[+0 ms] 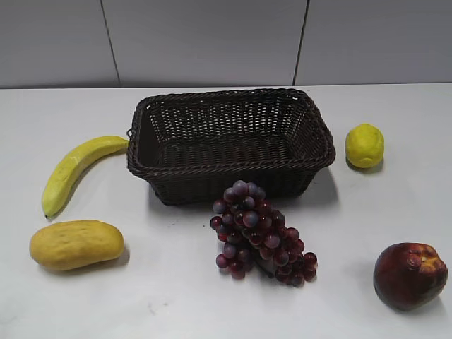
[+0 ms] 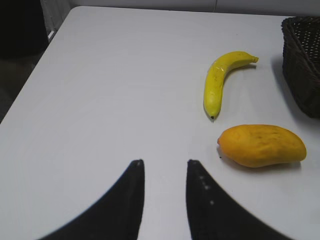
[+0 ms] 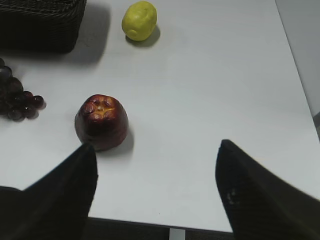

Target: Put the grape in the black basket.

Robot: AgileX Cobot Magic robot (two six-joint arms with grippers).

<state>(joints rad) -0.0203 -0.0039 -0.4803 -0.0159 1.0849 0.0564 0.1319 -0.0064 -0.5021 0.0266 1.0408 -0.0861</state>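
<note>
The grape [image 1: 261, 234] is a dark red-purple bunch lying on the white table just in front of the black basket [image 1: 318, 138]. The basket is woven, rectangular and empty, at the table's middle back. A few grapes [image 3: 15, 100] show at the left edge of the right wrist view, and the basket's corner [image 3: 40, 25] at its top left. The basket's edge [image 2: 302, 60] shows at the right of the left wrist view. My left gripper [image 2: 165, 162] is open and empty above bare table. My right gripper [image 3: 155, 145] is wide open and empty near the table's front edge. Neither gripper shows in the exterior view.
A banana [image 1: 74, 169] and a yellow-orange mango [image 1: 76, 244] lie left of the basket. A lemon [image 1: 364, 145] lies to its right. A dark red apple-like fruit [image 1: 409, 275] sits at the front right, close to my right gripper's left finger [image 3: 101, 121].
</note>
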